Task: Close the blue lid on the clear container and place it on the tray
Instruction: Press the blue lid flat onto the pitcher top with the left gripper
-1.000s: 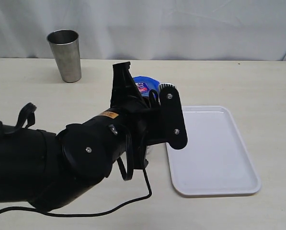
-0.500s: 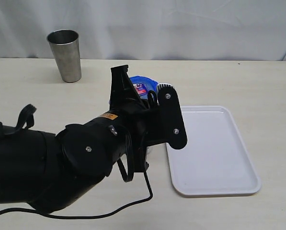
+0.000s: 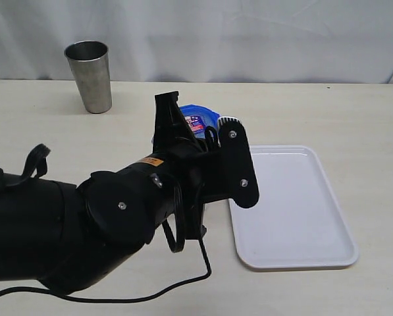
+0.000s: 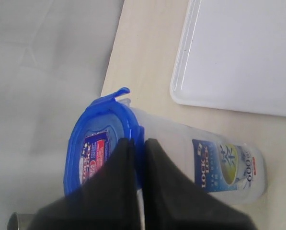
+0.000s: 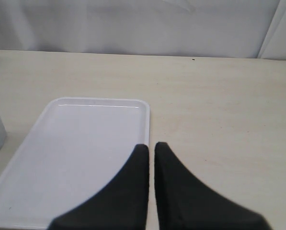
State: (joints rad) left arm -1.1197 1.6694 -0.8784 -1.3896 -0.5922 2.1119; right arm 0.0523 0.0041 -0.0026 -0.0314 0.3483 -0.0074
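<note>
While the left arm fills most of the exterior view, its gripper [image 4: 137, 143] sits at the top edge of the blue lid [image 4: 102, 143], fingers pressed together with only a thin slit between them; nothing visibly clamped, tips just meeting the lid's rim. Lid is on the clear container [image 4: 200, 155], one snap flap sticking up at the far side. Container stands upright on the table [image 3: 354, 112], just beside the tray [image 3: 295, 204] but not on it; arm hides most of it from outside, only the lid [image 3: 197, 118] peeks over. Right gripper [image 5: 151, 148] is held up short of the tray [image 5: 80, 143], fingers nearly touching, holding nothing. Steel tumbler [image 3: 89, 76] stands well apart at the back left.
</note>
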